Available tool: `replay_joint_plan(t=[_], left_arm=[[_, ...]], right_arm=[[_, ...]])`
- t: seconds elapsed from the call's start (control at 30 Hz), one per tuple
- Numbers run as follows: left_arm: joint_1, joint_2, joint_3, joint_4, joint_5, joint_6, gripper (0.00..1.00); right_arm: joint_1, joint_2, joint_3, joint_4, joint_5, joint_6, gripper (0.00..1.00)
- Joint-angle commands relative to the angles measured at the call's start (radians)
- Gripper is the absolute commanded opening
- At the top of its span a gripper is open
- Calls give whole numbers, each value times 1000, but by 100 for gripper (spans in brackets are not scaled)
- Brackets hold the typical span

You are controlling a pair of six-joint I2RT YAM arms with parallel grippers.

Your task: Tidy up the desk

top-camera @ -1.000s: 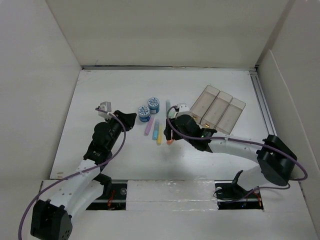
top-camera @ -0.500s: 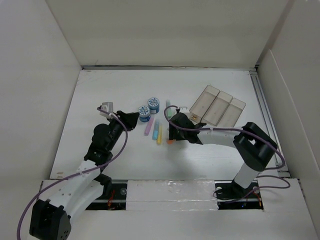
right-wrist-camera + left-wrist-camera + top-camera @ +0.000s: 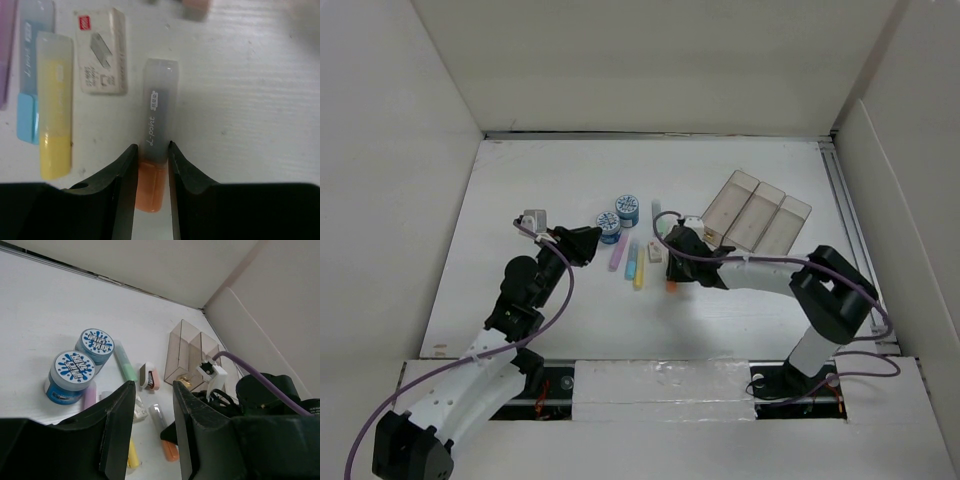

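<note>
Pinching an orange highlighter point(image 3: 155, 125) mid-barrel — R gripper point(image 3: 152, 150), jaws snug on both sides. L gripper point(image 3: 152, 387) off to the left, jaws a bit apart (nothing btwn). Desk point(image 3: 740, 180) — white top under all, highlighter near its centre.

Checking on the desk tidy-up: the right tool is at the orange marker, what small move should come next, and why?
Probably lift the orange marker straight up. The right tool pinches its sides, it lies flat on the desk, and a staple box sits close beside it.
</note>
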Motion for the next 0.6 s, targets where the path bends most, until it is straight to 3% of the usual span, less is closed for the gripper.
replay_joint_plan(t=[0.0, 0.23, 0.37, 0.47, 0.5, 0.57], left_arm=[[-4, -13, 1, 22, -9, 13, 32], [-4, -3, 8, 20, 13, 10, 32], [-4, -4, 2, 34, 13, 8, 32], [-4, 4, 9, 29, 37, 2, 33], [-4, 10, 2, 51, 57, -3, 37], [-4, 13, 2, 49, 59, -6, 37]], right_arm=[[10, -85, -56, -81, 29, 29, 21], [0, -307, -44, -130, 110, 26, 19], [-68, -415, -12, -150, 159, -12, 19], [-183, -478, 4, -125, 171, -57, 20], [-294, -499, 5, -107, 185, -60, 20], [-331, -502, 2, -78, 163, -65, 22]])
